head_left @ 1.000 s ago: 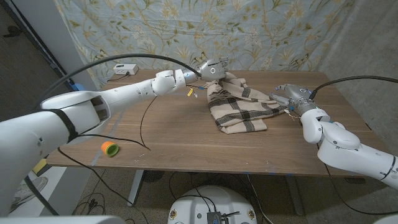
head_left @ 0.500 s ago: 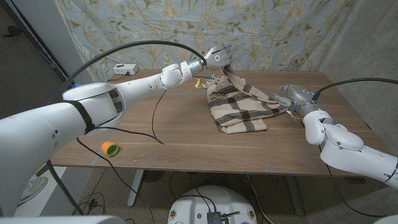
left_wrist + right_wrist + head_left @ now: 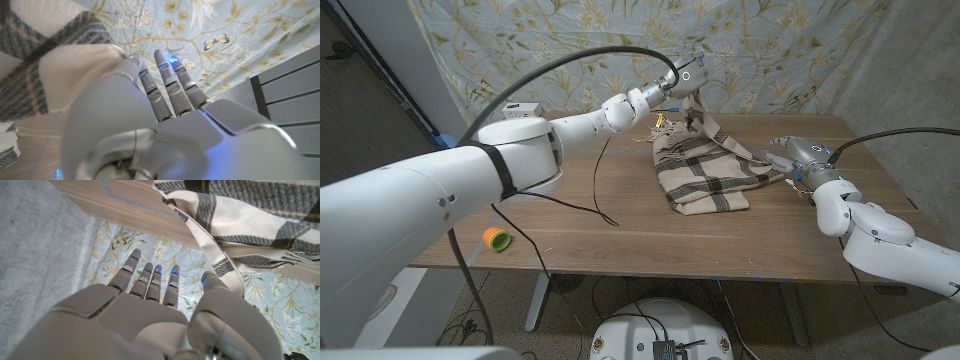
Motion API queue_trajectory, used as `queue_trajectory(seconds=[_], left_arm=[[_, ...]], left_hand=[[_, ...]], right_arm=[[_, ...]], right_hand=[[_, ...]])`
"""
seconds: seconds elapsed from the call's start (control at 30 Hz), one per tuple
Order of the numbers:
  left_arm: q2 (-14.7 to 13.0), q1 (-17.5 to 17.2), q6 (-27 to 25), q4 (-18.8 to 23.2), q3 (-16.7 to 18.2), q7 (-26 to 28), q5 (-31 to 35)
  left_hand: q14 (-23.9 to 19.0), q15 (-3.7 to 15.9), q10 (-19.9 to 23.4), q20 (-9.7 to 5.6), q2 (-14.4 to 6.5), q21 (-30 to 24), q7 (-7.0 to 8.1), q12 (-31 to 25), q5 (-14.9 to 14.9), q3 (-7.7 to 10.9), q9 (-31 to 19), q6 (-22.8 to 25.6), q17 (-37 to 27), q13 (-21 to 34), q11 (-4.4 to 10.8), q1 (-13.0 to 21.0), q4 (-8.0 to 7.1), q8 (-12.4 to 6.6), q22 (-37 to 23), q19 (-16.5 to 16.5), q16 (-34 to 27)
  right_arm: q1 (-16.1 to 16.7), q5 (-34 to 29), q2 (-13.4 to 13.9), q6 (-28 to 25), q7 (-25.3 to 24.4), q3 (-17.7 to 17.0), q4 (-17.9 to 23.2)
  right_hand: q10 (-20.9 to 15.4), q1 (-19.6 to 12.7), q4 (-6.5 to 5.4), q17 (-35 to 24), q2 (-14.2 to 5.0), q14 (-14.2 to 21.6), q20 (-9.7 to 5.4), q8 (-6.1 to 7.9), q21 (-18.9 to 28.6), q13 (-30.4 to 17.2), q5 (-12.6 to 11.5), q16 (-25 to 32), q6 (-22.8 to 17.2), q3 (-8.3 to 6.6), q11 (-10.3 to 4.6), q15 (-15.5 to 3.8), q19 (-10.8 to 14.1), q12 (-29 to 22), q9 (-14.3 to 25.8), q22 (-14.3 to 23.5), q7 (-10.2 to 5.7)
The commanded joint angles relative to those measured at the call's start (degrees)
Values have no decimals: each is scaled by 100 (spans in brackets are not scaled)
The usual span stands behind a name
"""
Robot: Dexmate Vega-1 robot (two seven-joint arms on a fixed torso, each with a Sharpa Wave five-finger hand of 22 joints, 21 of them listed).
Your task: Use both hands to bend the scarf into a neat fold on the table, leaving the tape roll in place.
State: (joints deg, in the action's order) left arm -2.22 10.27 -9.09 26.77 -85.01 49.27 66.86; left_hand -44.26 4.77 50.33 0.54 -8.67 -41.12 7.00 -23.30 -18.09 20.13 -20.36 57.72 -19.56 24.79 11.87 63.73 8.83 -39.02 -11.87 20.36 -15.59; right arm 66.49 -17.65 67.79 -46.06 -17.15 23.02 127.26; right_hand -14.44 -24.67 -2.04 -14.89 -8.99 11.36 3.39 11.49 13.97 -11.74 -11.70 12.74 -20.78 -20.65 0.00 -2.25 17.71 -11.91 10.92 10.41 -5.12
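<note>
The beige scarf (image 3: 705, 175) with dark checks lies bunched on the wooden table (image 3: 620, 235), right of the middle. My left hand (image 3: 686, 80) is raised over the table's far side and holds one end of the scarf, which hangs down from it as a narrow strip. The left wrist view has cloth (image 3: 45, 65) pressed against that hand (image 3: 150, 125). At the scarf's right edge my right hand (image 3: 798, 155) hovers open beside a drawn-out corner; in the right wrist view the scarf (image 3: 250, 215) sends a strip past the thumb of the hand (image 3: 150, 315). The orange and green tape roll (image 3: 497, 238) sits near the front left.
A white box (image 3: 520, 110) sits at the table's back left corner. A thin black cable (image 3: 575, 205) trails across the left half of the table. A flowered cloth (image 3: 800, 50) hangs behind the table.
My left hand has risen and moved toward the back right, lifting the scarf's end higher off the table. The right hand has hardly moved. The tape roll stays put.
</note>
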Motion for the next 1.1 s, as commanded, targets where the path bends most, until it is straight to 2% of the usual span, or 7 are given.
queue_trajectory(seconds=[0.03,0.4,0.67,0.83,0.93,1.0,1.1], left_arm=[[513,330,-234,-281,-722,-1338,-865],[1073,586,18,-281,-1061,-4012,-1265],[1251,596,411,-281,-982,-4306,-751],[1382,733,411,-281,-2042,-4523,-2361],[1431,848,411,-281,-2820,-4690,-2986],[1481,955,411,-281,-3261,-4755,-3215],[1474,994,411,-281,-3448,-4759,-3442]], left_hand=[[-63,852,50,46,75,-60,-106,-43,60,93,-3,87,-30,65,-3,1,17,-65,-5,28,45],[-224,849,166,96,183,-191,-97,-117,333,308,106,207,-77,160,3,-63,64,-150,12,155,102],[-450,898,238,117,328,-338,-128,-191,582,571,393,339,-194,266,-32,-44,129,-125,25,292,108],[-547,888,194,140,390,-393,-76,-207,657,540,500,279,-329,311,-31,-97,90,-42,12,297,26],[-262,851,-294,160,404,-513,99,39,784,450,736,-417,-518,252,-30,-420,-58,423,-17,216,101],[162,808,-987,186,397,-599,479,526,769,392,931,-1713,-606,15,-30,-848,-165,1214,0,73,243],[374,799,-1317,201,401,-654,539,807,737,417,984,-2421,-559,-152,-27,-1140,-207,1789,23,-1,328]], right_arm=[[308,86,184,264,-231,-325,58],[562,263,291,472,-302,-655,-32],[672,364,321,598,-302,-799,-115],[665,359,325,659,-296,-824,-155],[693,396,334,719,-286,-870,-188],[707,408,341,748,-276,-885,-209],[735,446,337,787,-268,-925,-234]], right_hand=[[-39,10,9,-7,-28,62,-1,-5,-17,-3,8,19,-45,-20,-5,-119,33,-4,5,-1,7],[-41,20,18,3,-4,64,9,-8,-32,-3,10,17,-45,-19,0,-120,24,-2,5,-1,10],[-38,36,22,7,18,52,19,-13,-43,-3,13,12,-39,-10,-1,-117,17,1,5,-1,9],[-38,37,29,14,24,53,24,-6,-48,-3,12,10,-62,-13,5,-113,16,3,5,-1,11],[-37,37,32,17,26,54,24,-6,-50,-3,11,9,-63,-15,8,-111,17,3,5,-1,10],[-38,39,33,19,28,55,26,-7,-51,-3,11,8,-61,-15,6,-107,17,4,5,-1,13],[-39,42,37,22,40,52,30,-7,-53,-3,12,5,-64,-12,7,-102,18,4,5,-1,18]])
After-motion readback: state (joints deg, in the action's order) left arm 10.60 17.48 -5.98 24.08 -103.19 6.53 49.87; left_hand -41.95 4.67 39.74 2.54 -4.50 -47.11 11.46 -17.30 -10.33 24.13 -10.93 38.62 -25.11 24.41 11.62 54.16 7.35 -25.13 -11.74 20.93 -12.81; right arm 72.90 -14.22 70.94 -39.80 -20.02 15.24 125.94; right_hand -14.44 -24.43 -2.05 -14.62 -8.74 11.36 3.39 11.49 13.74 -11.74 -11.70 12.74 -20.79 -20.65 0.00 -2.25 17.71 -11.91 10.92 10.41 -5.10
